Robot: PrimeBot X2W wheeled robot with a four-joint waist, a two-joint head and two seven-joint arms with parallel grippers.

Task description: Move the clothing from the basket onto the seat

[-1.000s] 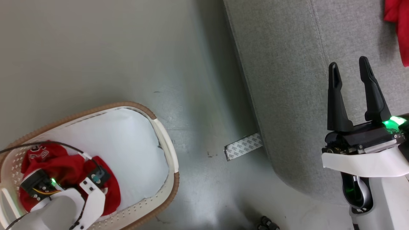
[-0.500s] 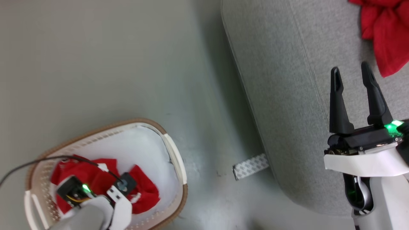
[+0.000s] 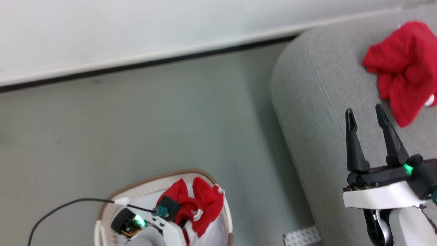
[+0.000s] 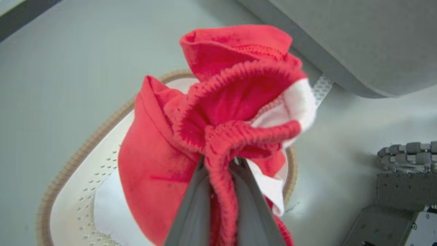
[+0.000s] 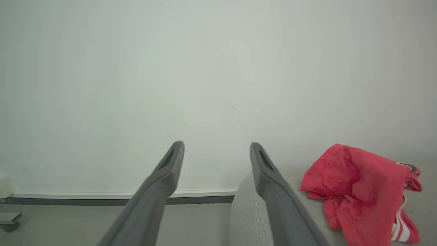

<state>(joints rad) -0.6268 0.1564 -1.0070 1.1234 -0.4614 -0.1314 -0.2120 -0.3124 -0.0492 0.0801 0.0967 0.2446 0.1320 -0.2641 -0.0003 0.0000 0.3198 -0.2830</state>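
head view: the left gripper (image 3: 181, 220) is clenched on the held garment (image 3: 203, 201), a red bunch that sits above the basket (image 3: 143, 178). the basket stands on the floor (image 3: 136, 119) near the seat (image 3: 307, 130), with a strip of bare floor between them. a second garment (image 3: 403, 68) lies crumpled on top of the seat, so part of the load looks already delivered. the right gripper (image 3: 364, 109) hovers over the seat's near edge, released and empty, probably parked out of the other arm's way.

left wrist view: the two grey fingers (image 4: 193, 208) pinch a ribbed red hem, so the cloth gathers into a knot at the tips and its folds, with a white band, fan out beyond them. pinching one edge lets the rest drape freely. the basket's wall shows behind the cloth, away from the seat's rounded corner. i cannot tell whether the garment's tail is clear of the rim.

right wrist view: the right gripper's prongs stand wide apart with nothing between them and point toward the wall (image 5: 218, 68) beyond the seat. the second garment rests on the seat just to one side of them, untouched.
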